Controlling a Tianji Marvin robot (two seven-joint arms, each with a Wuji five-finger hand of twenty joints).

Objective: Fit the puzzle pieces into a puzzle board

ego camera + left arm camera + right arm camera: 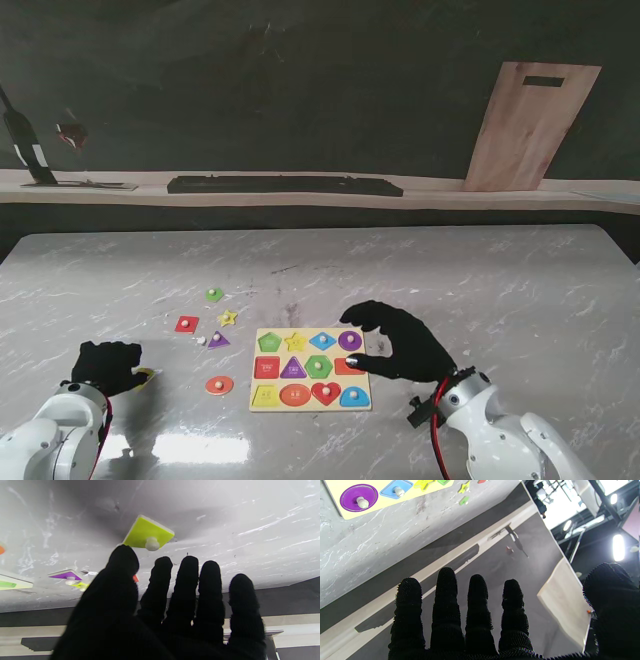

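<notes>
The yellow puzzle board [310,403] lies near me at mid-table with some of its slots filled by coloured pieces. To its left lie loose pieces: a green one [214,294], a red square [187,323], a yellow star [228,318], a purple triangle [218,340] and an orange circle [219,385]. My left hand [105,366] rests low at the near left with its fingers spread. Its thumb tip touches a yellow-green square piece [143,531] with a white knob. My right hand [402,342] hovers open over the board's right edge, where the purple circle [358,497] sits.
A wooden cutting board [530,125] leans on the back wall at far right. A long black bar [285,185] lies on the ledge behind the table. A dark tool [25,140] stands at the far left.
</notes>
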